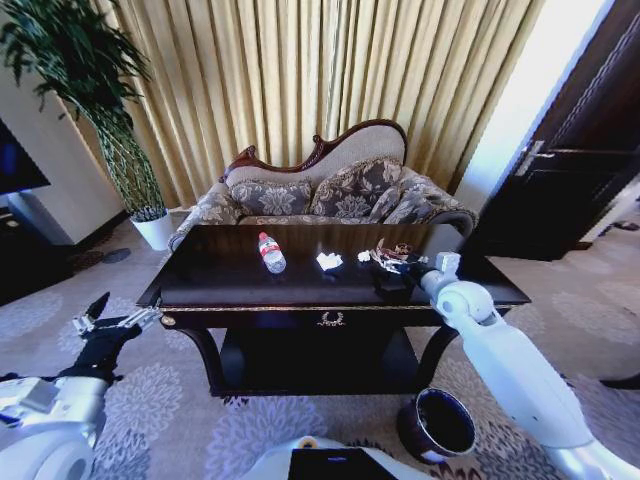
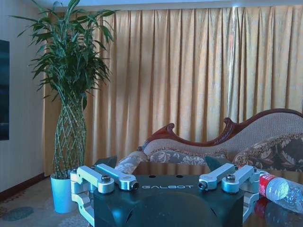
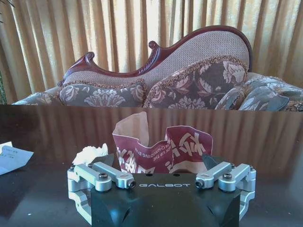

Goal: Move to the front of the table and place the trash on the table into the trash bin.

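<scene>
"GALBOT" lettered on the black body of the left gripper (image 2: 168, 185), same "GALBOT" on the right gripper (image 3: 162, 184), partly legible white print on the maroon wrapper (image 3: 163, 152)

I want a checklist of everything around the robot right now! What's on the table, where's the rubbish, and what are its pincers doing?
Surface: dark glossy table with gold trim, lower shelf beneath.
Job's things: water bottle lying on its side; white paper near the middle; red-and-white wrapper standing crumpled; trash bin on the carpet by the table's right front leg.
Clutter: a flat white slip on the tabletop.
Grippers: right pincer over the table, open, fingers either side of the wrapper; left pincer higher than the tabletop, off the table's left end, open, holding nothing.
Cables: nothing seen.
Surroundings: sofa behind the table, curtains, potted plant, dark door.
</scene>
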